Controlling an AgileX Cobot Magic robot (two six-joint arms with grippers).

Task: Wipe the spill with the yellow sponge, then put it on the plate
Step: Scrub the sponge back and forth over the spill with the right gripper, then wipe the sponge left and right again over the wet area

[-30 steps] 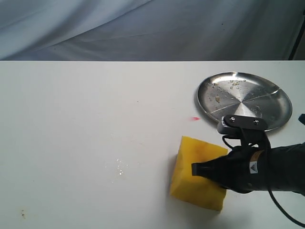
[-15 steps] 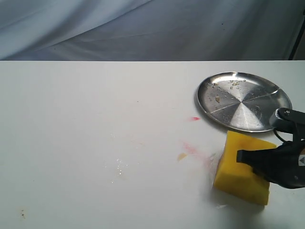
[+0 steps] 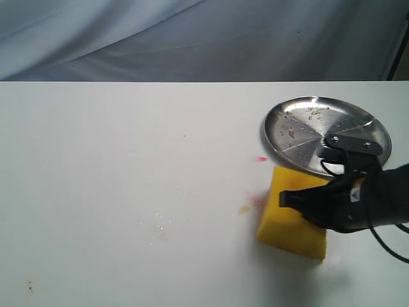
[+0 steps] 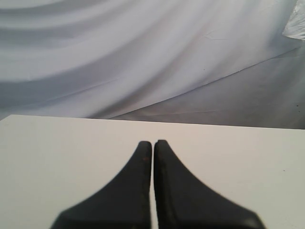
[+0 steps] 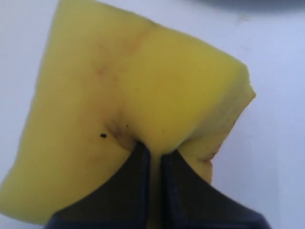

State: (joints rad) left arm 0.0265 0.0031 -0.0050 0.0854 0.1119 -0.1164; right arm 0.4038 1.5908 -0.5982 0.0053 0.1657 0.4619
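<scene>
My right gripper [image 3: 289,199] [image 5: 155,151] is shut on the yellow sponge [image 3: 289,220] [image 5: 138,90], pinching its foam tightly. The sponge rests on the white table [image 3: 115,160] just in front of the steel plate [image 3: 307,128]. A small yellowish-beige spill [image 3: 245,209] lies just left of the sponge, beside pink-red streaks [image 3: 257,200]. My left gripper [image 4: 153,143] is shut with nothing in it, above bare table; it does not appear in the exterior view.
A small red mark [image 3: 262,158] lies left of the plate. Tiny droplets [image 3: 160,224] glint at mid-table and a brown speck [image 3: 30,288] sits near the front left corner. Grey cloth [image 3: 192,38] hangs behind the table.
The right gripper swept the sponge right, uncovering the spill and pink streaks, then came back left toward them. It now sits next to the spill. The left gripper shows only now.
</scene>
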